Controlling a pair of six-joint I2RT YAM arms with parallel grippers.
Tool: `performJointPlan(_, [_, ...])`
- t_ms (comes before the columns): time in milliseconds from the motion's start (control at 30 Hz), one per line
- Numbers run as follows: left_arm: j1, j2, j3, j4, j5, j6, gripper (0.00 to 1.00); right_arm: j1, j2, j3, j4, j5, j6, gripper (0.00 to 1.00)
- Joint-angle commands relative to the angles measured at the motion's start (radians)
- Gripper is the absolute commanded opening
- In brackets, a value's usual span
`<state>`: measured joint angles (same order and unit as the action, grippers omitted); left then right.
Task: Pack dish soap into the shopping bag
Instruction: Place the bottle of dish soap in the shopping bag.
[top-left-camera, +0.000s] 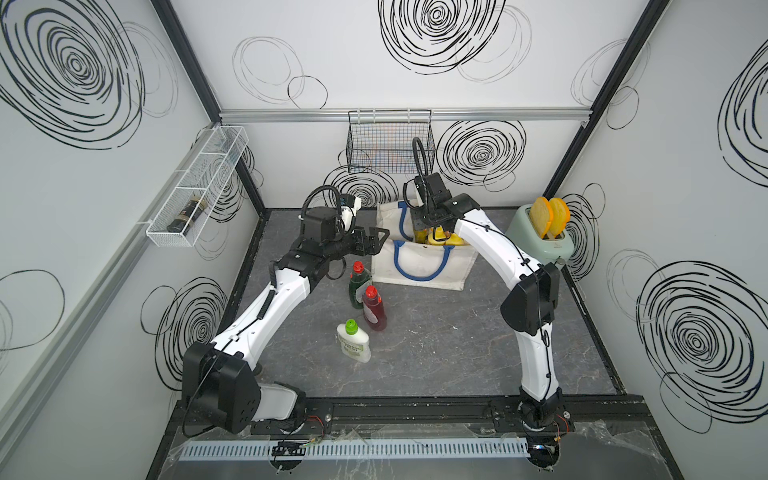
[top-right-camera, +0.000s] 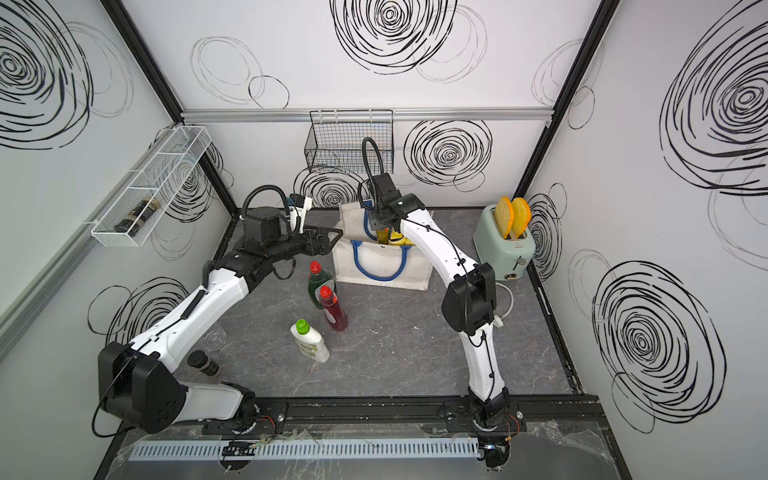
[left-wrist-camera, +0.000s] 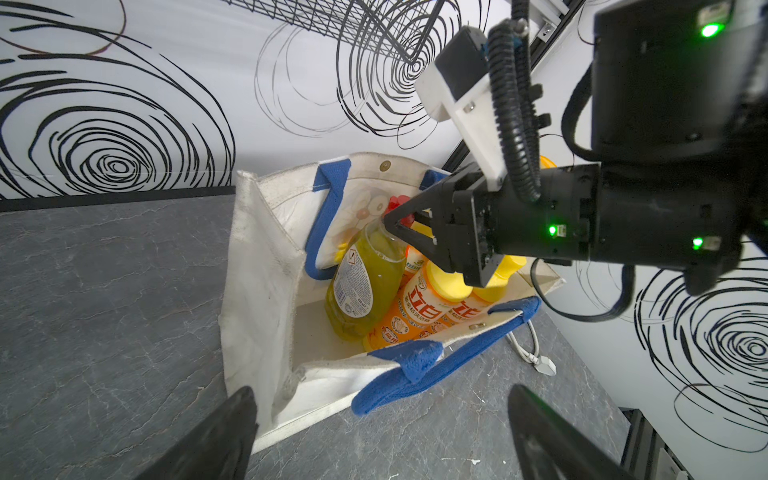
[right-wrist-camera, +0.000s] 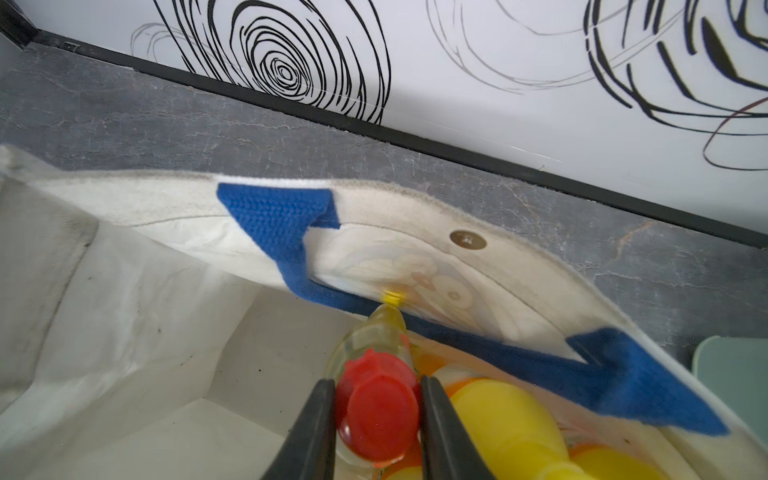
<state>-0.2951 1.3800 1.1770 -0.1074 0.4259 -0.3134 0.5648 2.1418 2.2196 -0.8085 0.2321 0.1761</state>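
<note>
A grey marbled tabletop (top-left-camera: 436, 357) fills a booth of white walls scribbled with black swirls (top-left-camera: 436, 25), and a black frame rail (top-left-camera: 591, 328) borders its edges. On the back wall hangs a black wire basket (top-left-camera: 388, 141). On the left wall a white wire shelf (top-left-camera: 199, 183) carries a dark jar (top-left-camera: 187, 214). A mint-green toaster (top-left-camera: 525, 232) with 2 toast slices stands in the far right corner. The off-white canvas tote (top-left-camera: 419, 270) with blue handles sits open at the back centre, near the wall. Inside it lean orange bottles with yellow caps (left-wrist-camera: 415, 307). The right gripper (right-wrist-camera: 378, 386) reaches in from above, its fingers pinching the red cap (right-wrist-camera: 380, 415) of a tilted yellow-green bottle (left-wrist-camera: 361, 286). The left gripper (top-left-camera: 379, 240) hovers just beside the tote's left rim, fingers spread wide and holding nothing. In front of it 3 bottles stand close together: a dark green bottle (top-left-camera: 356, 289), a red bottle (top-left-camera: 374, 313) and a white bottle with a green cap (top-left-camera: 354, 343). The widest bare stretch of tabletop lies between these 3 and the right arm (top-left-camera: 494, 245), toward the front rail.
</note>
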Motion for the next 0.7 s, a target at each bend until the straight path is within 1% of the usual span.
performJointPlan(0, [-0.004, -0.003, 0.013, 0.028, 0.004, 0.013, 0.96, -0.026, 0.013, 0.121, -0.028, 0.047, -0.028, 0.0])
performJointPlan(133, [-0.002, -0.002, 0.015, 0.027, 0.002, 0.015, 0.96, -0.027, 0.066, 0.209, -0.08, 0.033, -0.049, 0.0])
performJointPlan(233, [-0.002, -0.004, 0.015, 0.026, 0.001, 0.017, 0.96, -0.035, 0.094, 0.233, -0.118, 0.017, -0.062, 0.0])
performJointPlan(367, [-0.003, -0.002, 0.013, 0.028, 0.004, 0.014, 0.96, -0.039, 0.108, 0.219, -0.138, 0.01, -0.066, 0.0])
performJointPlan(667, [-0.002, 0.001, 0.013, 0.027, 0.003, 0.014, 0.96, -0.033, 0.083, 0.129, -0.101, 0.012, -0.064, 0.0])
